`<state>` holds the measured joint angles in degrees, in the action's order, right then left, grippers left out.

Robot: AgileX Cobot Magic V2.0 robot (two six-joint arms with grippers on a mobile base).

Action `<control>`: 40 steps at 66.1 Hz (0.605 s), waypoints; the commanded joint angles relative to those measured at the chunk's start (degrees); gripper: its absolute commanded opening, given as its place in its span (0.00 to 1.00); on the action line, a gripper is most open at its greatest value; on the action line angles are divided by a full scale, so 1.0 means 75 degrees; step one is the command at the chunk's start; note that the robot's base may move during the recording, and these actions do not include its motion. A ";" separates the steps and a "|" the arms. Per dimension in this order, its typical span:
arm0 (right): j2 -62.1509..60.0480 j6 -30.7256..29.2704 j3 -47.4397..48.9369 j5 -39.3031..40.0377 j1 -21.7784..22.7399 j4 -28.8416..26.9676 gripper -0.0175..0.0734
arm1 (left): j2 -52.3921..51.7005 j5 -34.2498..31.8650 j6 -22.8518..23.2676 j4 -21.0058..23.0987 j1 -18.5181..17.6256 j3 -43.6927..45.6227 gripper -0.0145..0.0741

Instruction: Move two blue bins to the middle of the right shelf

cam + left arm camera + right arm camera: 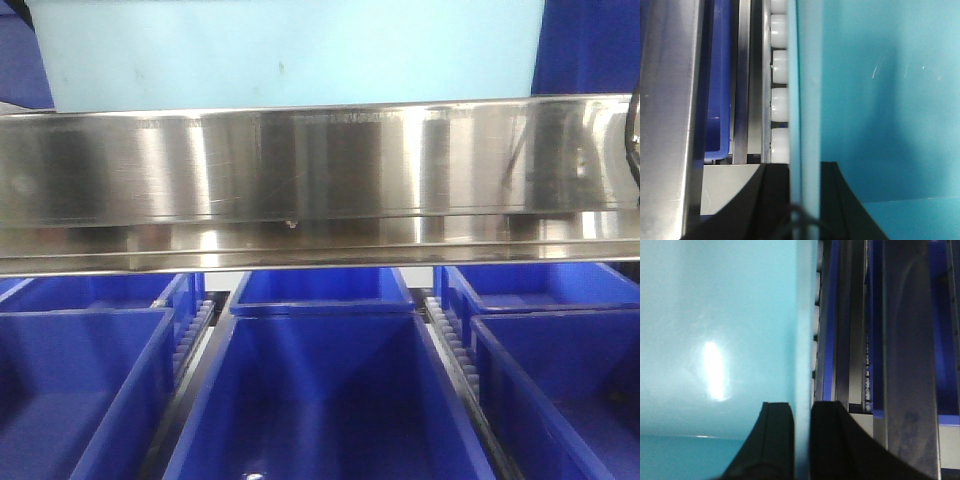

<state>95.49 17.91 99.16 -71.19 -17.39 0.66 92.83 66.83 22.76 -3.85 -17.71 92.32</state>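
Steel shelf rail [320, 180] | pale bin [290, 50] above | dark-blue crates [320, 400] below

Steel rack tier [320, 170] with pale blue bin [290, 50] (dark blue crates [320, 400] below)

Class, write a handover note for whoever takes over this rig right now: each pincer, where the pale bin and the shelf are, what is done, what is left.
Left pincer: shut on a wall of the bin.
Right pincer: shut on the opposite wall.
Place: the bin shows just above the shelf rail, with dark crates below. Whether it rests on the shelf cannot be told.
Done: nothing confirmed; a second pale bin is not in view.
Left: probably seat this bin, release, then fetch the second.
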 commanded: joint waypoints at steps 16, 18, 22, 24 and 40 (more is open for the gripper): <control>0.0015 -0.0064 0.0021 0.0164 -0.0001 -0.0178 0.01 | 0.0008 0.0123 0.0044 0.0080 -0.0025 0.0324 0.04; -0.0037 -0.0064 0.0021 0.0164 -0.0001 -0.0178 0.01 | -0.0011 0.0092 -0.0001 0.0064 -0.0025 0.0419 0.04; -0.0129 -0.0064 0.0021 0.0164 -0.0001 -0.0088 0.01 | -0.0065 0.0026 -0.0041 -0.0011 -0.0025 0.0573 0.04; -0.0191 -0.0064 0.0021 0.0164 -0.0001 -0.0088 0.01 | -0.0097 0.0003 -0.0060 -0.0057 -0.0025 0.0637 0.04; -0.0568 -0.0064 0.0686 0.0190 -0.0001 0.0474 0.01 | -0.0432 -0.0707 -0.0629 -0.0087 -0.0025 0.1297 0.04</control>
<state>93.64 17.91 100.61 -72.29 -17.39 1.78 92.21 67.72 19.57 -4.72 -17.71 99.32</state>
